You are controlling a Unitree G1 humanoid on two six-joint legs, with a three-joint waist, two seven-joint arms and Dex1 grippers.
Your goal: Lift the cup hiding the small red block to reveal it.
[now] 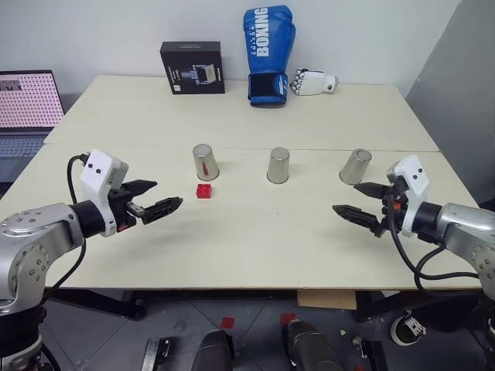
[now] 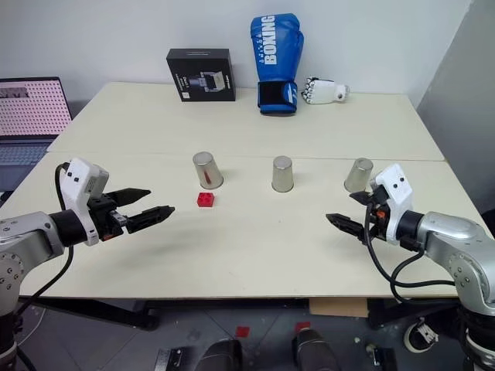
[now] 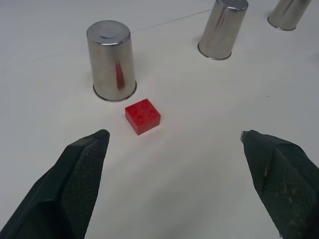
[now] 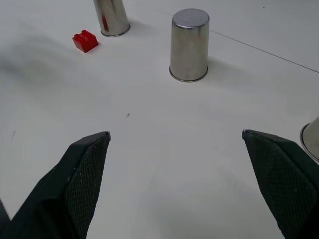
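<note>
So I'm hovering my left claw over the counter with its fingers spread wide, gripping nothing. The small red block is sitting in plain sight just ahead of that claw and a bit toward the middle, right beside the left cup, close to its rim, and no cup is covering it. That's the snag I'm seeing: nothing is hiding the block, so reaching for any cup could be a wasted lift, and going for the left one I'm risking nudging the block with a fingertip, or tipping the slick steel if I'm pinching it off-centre. The middle cup is standing between my claws, well ahead of both. My right claw is also hanging open and empty, with the right cup just beyond its fingertips.
</note>
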